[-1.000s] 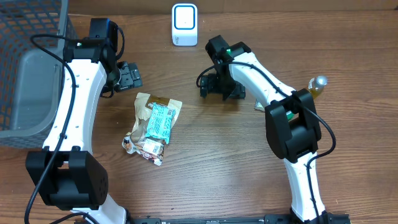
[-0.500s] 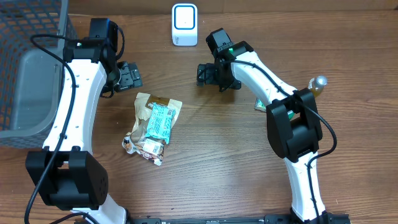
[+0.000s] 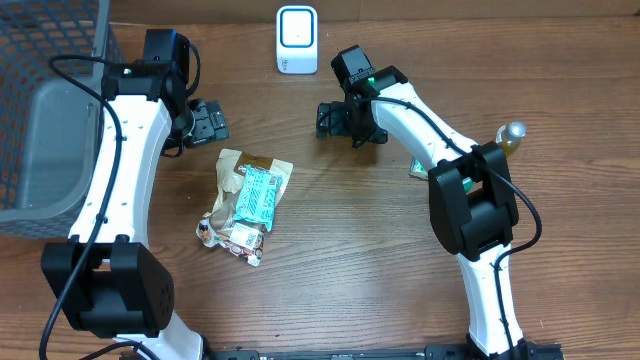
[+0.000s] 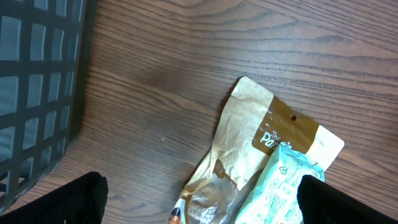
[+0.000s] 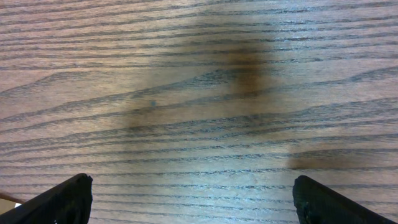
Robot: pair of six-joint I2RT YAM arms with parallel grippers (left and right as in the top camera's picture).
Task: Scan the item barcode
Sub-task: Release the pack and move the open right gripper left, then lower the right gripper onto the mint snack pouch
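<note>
In the overhead view, the white scanner (image 3: 297, 38) stands at the top centre of the wooden surface (image 3: 330, 270), its face turned toward the open middle, so an item probably has to be lifted and presented to it. The items lie in a loose heap left of centre: a teal packet (image 3: 256, 193) rests on a brown pouch (image 3: 236, 166), with a crumpled wrapper (image 3: 232, 237) at the heap's lower end. The left end effector (image 3: 210, 124) hovers just above the heap in the frame, fingers apart and holding nothing. The right end effector (image 3: 325, 120) sits below the scanner, also spread wide and empty. A dark mesh basket (image 3: 40, 50) fills the upper left, and a small bottle (image 3: 510, 138) stands at the right edge, well away from the heap. Nothing lies between the heap and the scanner.

In the left wrist view, the left end effector (image 4: 202, 202) has its tips in the two lower corners. The brown pouch (image 4: 249, 137) lies between them with the teal packet (image 4: 283, 186) overlapping it, and the basket (image 4: 37, 74) is at the left. No barcode can be made out.

In the right wrist view, the right end effector (image 5: 202, 202) is spread over bare wood, with no item beneath it.
</note>
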